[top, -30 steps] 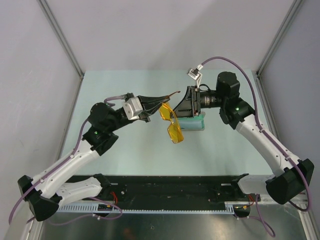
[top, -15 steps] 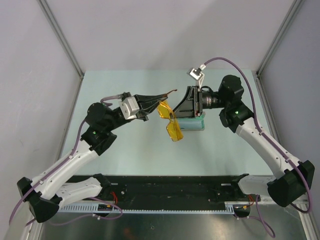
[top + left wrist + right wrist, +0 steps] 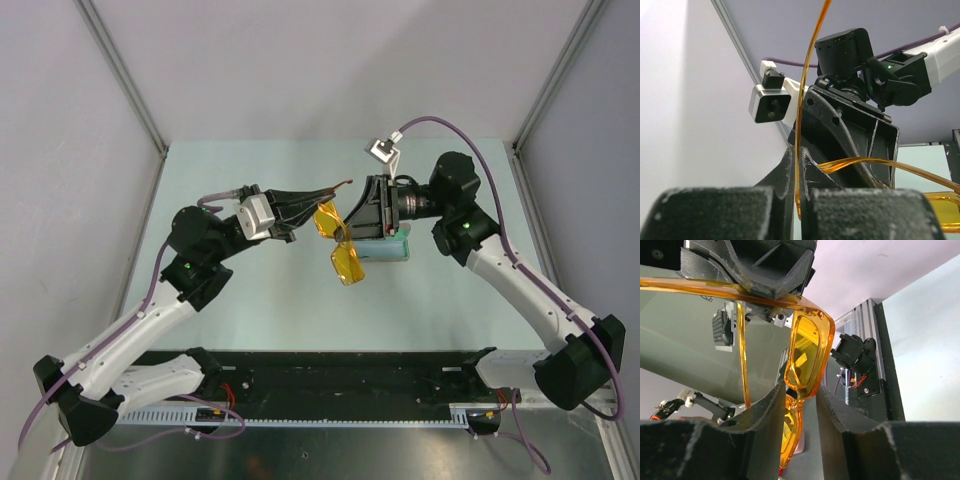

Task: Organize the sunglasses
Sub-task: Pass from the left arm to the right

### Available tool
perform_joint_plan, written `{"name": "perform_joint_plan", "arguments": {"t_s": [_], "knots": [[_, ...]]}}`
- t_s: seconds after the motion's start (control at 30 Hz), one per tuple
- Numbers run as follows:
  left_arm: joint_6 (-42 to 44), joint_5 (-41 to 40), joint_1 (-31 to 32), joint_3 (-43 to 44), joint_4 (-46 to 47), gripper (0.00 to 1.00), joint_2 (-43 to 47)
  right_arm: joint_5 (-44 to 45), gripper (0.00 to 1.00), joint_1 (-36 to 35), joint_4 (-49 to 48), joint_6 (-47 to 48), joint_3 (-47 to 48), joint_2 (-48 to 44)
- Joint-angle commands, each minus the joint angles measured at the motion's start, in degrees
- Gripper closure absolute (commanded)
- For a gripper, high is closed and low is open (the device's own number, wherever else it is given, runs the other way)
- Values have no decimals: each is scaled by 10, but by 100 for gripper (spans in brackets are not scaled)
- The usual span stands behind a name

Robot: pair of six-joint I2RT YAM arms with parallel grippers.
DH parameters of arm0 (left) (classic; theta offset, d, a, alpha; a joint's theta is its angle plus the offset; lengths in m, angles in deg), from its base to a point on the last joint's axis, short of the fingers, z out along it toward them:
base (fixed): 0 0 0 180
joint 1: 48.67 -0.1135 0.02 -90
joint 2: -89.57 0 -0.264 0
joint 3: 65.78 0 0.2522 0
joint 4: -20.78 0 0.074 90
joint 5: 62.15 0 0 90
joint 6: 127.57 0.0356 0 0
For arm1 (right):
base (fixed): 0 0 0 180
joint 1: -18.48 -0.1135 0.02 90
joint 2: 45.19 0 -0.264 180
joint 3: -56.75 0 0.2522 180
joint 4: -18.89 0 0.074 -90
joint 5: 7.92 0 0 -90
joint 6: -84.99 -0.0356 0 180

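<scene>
From my seat, working outward from the arm bases at 6 o'clock, the pale green table [image 3: 250,300] lies bare in front of them. Above its middle the sunglasses [image 3: 347,263] hang in the air, off the surface, lenses edge-down.

At 9 o'clock of them, the left gripper [image 3: 318,205] is clamped tight on one thin temple arm [image 3: 805,90]. In the left wrist view that orange strip runs straight up out of the pinched pads, while the second one curves off toward 3 o'clock.

At 3 o'clock of the glasses, the right gripper [image 3: 800,405] has its fingers standing apart either side of the front frame, near the bridge. There is a gap on one side, so I read it as not yet pinching. Just beyond and under it, at about 3 o'clock of the glasses, sits the teal-lined case [image 3: 392,248].

I judge the step in hand to be the right side taking the front frame, so the glasses can be folded or passed over. To do it well I would:

- Close slowly and squarely on the solid frame edge, not on the lens face.
- Hold the left clamp fixed until the right grip is plainly firm.
- Avoid any pull along the temple arm, since it is thin and would flex or twist at the hinge.
- Watch the free temple arm, which could snag on the right gripper's body.
</scene>
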Motion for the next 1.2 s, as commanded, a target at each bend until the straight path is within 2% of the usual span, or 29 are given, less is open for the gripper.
{"name": "perform_joint_plan", "arguments": {"t_s": [0.0,0.13,0.37,0.43,0.5,0.57,0.97,1.17], "knots": [[18,15,-5,23,17,100,5,-2,69,-12,-34,-12,0,8],[17,15,-5,20,17,100,6,1,80,-12,-38,-17,0,12],[20,6,-5,20,17,100,6,0,92,-11,-32,-16,0,14],[20,7,-5,20,18,100,5,0,88,-11,-34,-16,0,14],[20,4,-5,21,18,100,6,-2,76,-11,-38,-21,0,14],[20,2,-5,21,18,100,4,-1,73,-12,-46,-24,0,16],[19,-21,-5,16,34,100,5,-14,76,-28,-119,-81,-1,33],[13,-20,-5,12,46,100,7,-17,80,-42,-250,-190,-16,44]]}}
